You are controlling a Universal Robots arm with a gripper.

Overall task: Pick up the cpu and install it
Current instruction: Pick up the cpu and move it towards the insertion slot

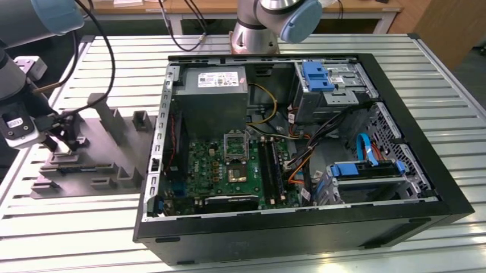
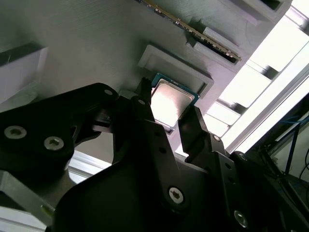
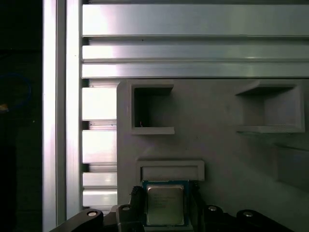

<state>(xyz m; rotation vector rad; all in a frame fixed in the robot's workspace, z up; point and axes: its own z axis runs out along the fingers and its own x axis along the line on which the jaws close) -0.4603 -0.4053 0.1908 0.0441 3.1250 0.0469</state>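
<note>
Slatted metal table (image 1: 425,85): by its edge on the exterior view's left, the cpu (image 3: 165,204) lies in the grey tray (image 1: 106,148). The pincer (image 2: 168,104) straddles it and grips it. Lifting and installing are not yet done.

The cpu (image 2: 171,96) is partly covered on two sides by the gripper (image 2: 167,105) in the second wrist view, and one edge is hidden likewise in the first wrist view. The arm (image 1: 17,85) is cropped at the exterior view's left.
</note>
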